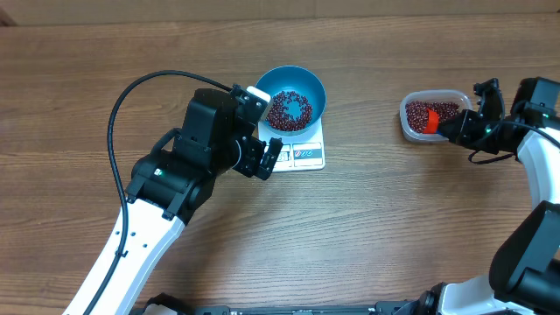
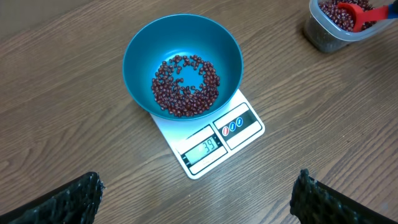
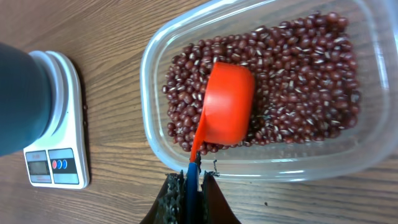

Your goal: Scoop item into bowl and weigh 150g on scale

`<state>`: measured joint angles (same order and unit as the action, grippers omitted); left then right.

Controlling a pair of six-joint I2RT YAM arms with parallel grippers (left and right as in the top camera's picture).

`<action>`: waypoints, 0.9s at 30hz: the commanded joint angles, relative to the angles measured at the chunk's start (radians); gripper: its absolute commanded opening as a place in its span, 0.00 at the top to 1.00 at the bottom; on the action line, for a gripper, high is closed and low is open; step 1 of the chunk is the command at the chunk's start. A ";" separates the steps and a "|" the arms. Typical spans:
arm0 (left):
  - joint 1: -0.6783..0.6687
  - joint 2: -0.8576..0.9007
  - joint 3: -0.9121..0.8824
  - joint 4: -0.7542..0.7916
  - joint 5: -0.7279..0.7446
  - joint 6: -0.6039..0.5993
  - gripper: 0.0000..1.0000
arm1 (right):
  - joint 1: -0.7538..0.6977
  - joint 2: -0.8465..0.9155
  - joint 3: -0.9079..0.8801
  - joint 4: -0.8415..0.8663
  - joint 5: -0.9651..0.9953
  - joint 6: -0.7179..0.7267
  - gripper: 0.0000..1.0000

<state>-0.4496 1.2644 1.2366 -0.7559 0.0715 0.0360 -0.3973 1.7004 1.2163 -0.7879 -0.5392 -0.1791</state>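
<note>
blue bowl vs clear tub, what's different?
Blue bowl is round and opaque; clear tub is rectangular and see-through. Bowl sits on the scale; tub on the table. Bowl holds a thin ring of beans; tub is far fuller, orange scoop in it. Both hold red-brown beans.

The only legible reading is on the scale: its display window shows the digits 39 in the left wrist view. Beside it, the label panel carries three small round symbols (one red, two blue), their markings too small to read. In the right wrist view the same display is blurred, and from overhead nothing on the scale can be read.
</note>
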 commanded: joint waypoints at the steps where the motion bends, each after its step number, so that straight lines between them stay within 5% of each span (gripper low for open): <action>1: 0.004 0.005 -0.006 0.000 0.007 0.016 0.00 | -0.026 0.018 -0.013 -0.002 -0.040 0.027 0.96; 27: 0.004 0.005 -0.006 0.000 0.007 0.016 0.00 | -0.196 0.131 -0.013 -0.021 -0.257 0.086 0.96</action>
<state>-0.4496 1.2644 1.2366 -0.7559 0.0715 0.0360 -0.5674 1.8118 1.2163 -0.8043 -0.7444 -0.1005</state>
